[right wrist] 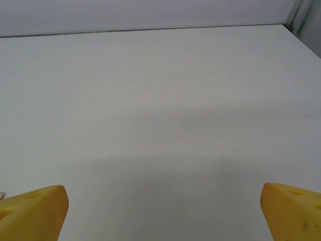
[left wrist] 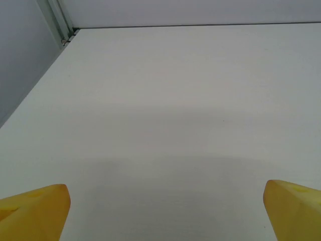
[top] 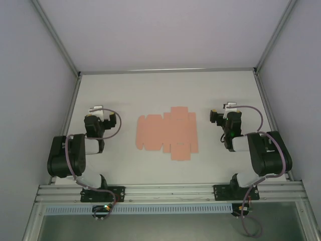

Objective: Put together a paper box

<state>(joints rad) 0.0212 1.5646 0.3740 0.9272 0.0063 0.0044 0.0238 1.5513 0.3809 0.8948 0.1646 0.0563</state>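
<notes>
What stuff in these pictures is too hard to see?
Paper box: its creases are too small to trace in the top view; its underside lies against the table.
Left pincer: fingers cut off by the left wrist view's bottom edge.
Right pincer: same, in the right wrist view.

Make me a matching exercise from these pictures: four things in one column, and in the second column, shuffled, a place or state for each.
Things:
1. paper box
2. left gripper
3. right gripper
4. table

Places or states:
A. open, to the right of the pink sheet
B. white, with the sheet lying on it
C. flat and unfolded, salmon-pink
D. open, to the left of the pink sheet

Pairs: 1-C, 2-D, 3-A, 4-B
</notes>
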